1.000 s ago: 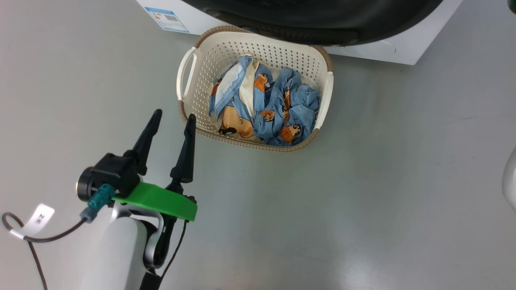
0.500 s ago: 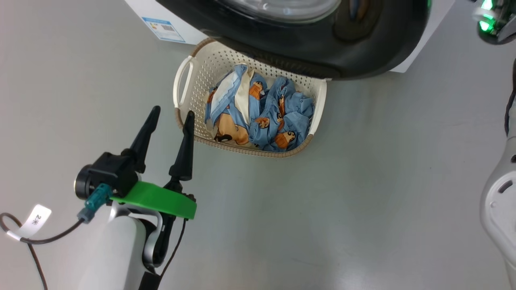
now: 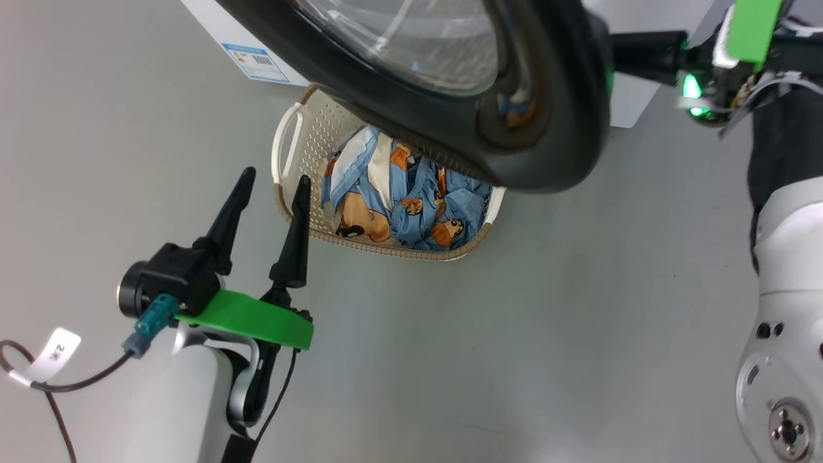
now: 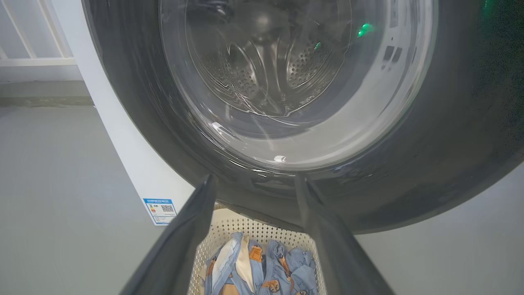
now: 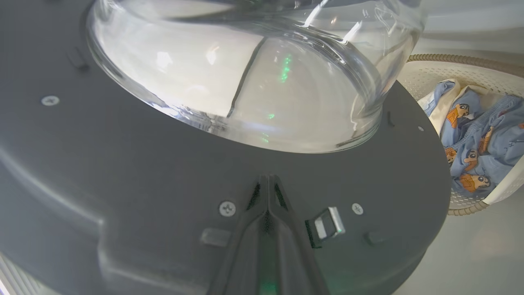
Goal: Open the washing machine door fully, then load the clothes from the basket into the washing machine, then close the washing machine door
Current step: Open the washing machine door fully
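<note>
The washing machine door (image 3: 546, 128), glossy black rim around a clear glass bowl, stands partly swung out over the basket (image 3: 283, 138). My right gripper (image 3: 627, 50) is shut, its tips (image 5: 268, 179) against the door's dark inner face (image 5: 123, 172), beside the metal latch (image 5: 327, 223). The clothes (image 3: 411, 206), light blue with orange-brown figures, lie heaped in the cream basket on the floor. My left gripper (image 3: 275, 181) is open and empty, just left of the basket's near corner. The left wrist view shows the steel drum (image 4: 262, 65) through the door glass.
The white washing machine (image 3: 212, 26) stands at the back with a blue label (image 3: 256, 62) low on its front. My right arm's pale forearm (image 3: 784, 321) fills the right edge. Grey floor (image 3: 514, 354) spreads before the basket.
The door has swung farther out and now covers the basket's far half. My right arm and gripper have come into the head view at the right. The left gripper has stayed put.
</note>
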Robot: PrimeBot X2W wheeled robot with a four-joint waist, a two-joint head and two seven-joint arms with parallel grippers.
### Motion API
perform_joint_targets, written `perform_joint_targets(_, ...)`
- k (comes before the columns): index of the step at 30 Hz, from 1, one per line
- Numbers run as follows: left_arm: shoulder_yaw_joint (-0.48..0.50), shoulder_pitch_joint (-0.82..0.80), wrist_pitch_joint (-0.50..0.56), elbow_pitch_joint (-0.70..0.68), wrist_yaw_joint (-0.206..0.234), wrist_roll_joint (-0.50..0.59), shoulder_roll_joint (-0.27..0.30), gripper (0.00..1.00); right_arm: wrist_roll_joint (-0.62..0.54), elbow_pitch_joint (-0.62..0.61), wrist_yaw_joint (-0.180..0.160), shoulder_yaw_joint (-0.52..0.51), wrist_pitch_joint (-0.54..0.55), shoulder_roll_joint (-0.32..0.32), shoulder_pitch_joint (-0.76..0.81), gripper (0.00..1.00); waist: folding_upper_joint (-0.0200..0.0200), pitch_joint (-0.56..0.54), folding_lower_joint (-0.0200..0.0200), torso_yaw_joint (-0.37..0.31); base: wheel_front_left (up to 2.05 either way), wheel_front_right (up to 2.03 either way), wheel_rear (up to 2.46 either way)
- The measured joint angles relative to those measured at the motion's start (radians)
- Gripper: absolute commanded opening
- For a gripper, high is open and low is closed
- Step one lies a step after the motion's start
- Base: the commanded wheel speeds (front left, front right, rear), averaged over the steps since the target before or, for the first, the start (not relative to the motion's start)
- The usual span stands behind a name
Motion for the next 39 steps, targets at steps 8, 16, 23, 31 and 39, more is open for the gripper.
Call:
perform_joint_targets(8,-0.002,0.0,0.0,-0.008,0.0,0.007,0.0,1.0,0.126,-0.06,0.0,0.172,-0.051,0.005,0.093,0.0,0.0,-0.017,0.0,-0.001,0.0,0.0,0.0)
perform_joint_targets(16,-0.007,0.001,0.0,-0.01,0.0,0.007,0.0,1.0,0.203,-0.081,0.0,0.275,-0.107,0.003,0.151,0.0,0.0,-0.029,0.0,0.0,0.0,0.0,0.0)
perform_joint_targets(23,-0.029,0.002,0.0,-0.012,0.0,0.007,0.0,1.0,0.276,-0.085,0.0,0.391,-0.166,0.002,0.18,0.0,-0.0001,-0.043,0.0,0.002,0.0,0.0,0.0)
perform_joint_targets(31,-0.037,0.002,0.0,-0.012,0.0,0.007,0.0,1.0,0.366,-0.076,0.0,0.53,-0.239,0.001,0.191,0.0,0.0,-0.052,0.0,0.003,0.0,0.0,0.0)
perform_joint_targets(39,-0.039,0.002,0.0,-0.012,0.002,0.007,0.0,1.0,0.395,-0.052,0.0,0.595,-0.291,0.001,0.192,0.0,0.0,-0.053,0.0,-0.001,0.0,0.0,0.0)
